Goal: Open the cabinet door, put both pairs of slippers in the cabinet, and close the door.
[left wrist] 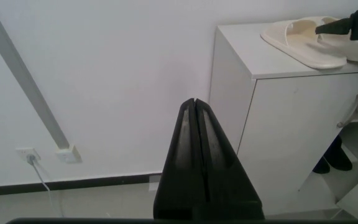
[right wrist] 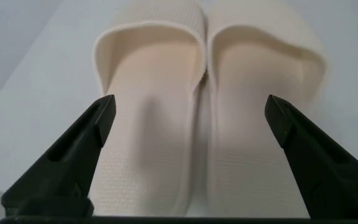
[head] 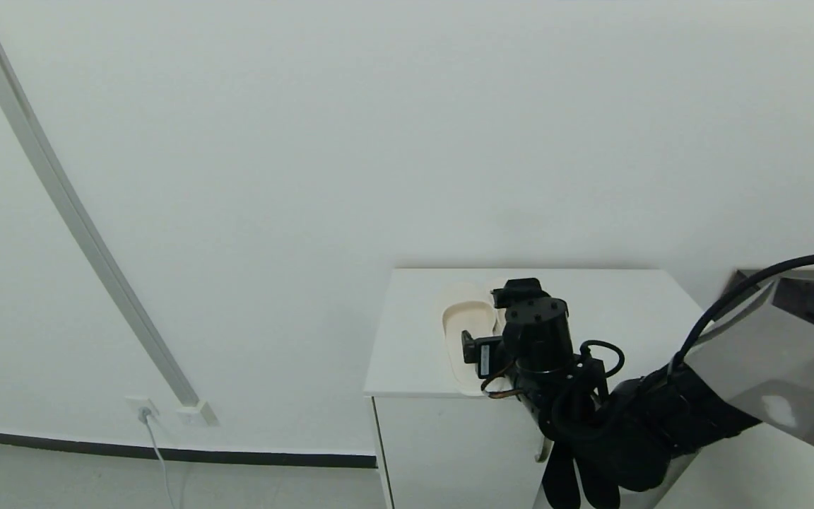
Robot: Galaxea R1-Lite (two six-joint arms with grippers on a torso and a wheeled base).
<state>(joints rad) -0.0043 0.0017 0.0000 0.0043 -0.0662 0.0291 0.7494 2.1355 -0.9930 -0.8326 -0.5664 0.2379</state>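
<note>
Cabinet [head: 407, 339]: white, standing against the wall. In the left wrist view its door [left wrist: 291, 130] stands open. The handle [left wrist: 351, 111] is near the free edge of the door. Past that edge the interior shows dark shoes [left wrist: 333, 158] on a lower level.

Slippers [head: 469, 325]: one cream pair, lying flat on the cabinet top. The pair sits left of the middle and reaches the front edge. The two slippers lie side by side with their inner edges touching, as seen in the right wrist view [right wrist: 160, 124].

Right gripper [right wrist: 189, 102]: positioned over the cabinet top at the slippers. Its jaws are spread wide, with one finger over each slipper. Contact between the fingers and the slippers cannot be determined. The left wrist view shows this gripper [left wrist: 340, 26] above the pair.

Left gripper [left wrist: 194, 102]: held clear of the cabinet, off its left side and higher than its top. The fingers are pressed together with nothing between them.

Wall: a white cable duct [head: 61, 191] runs diagonally down to a point near a wall socket [head: 142, 408] with a cable plugged in.
</note>
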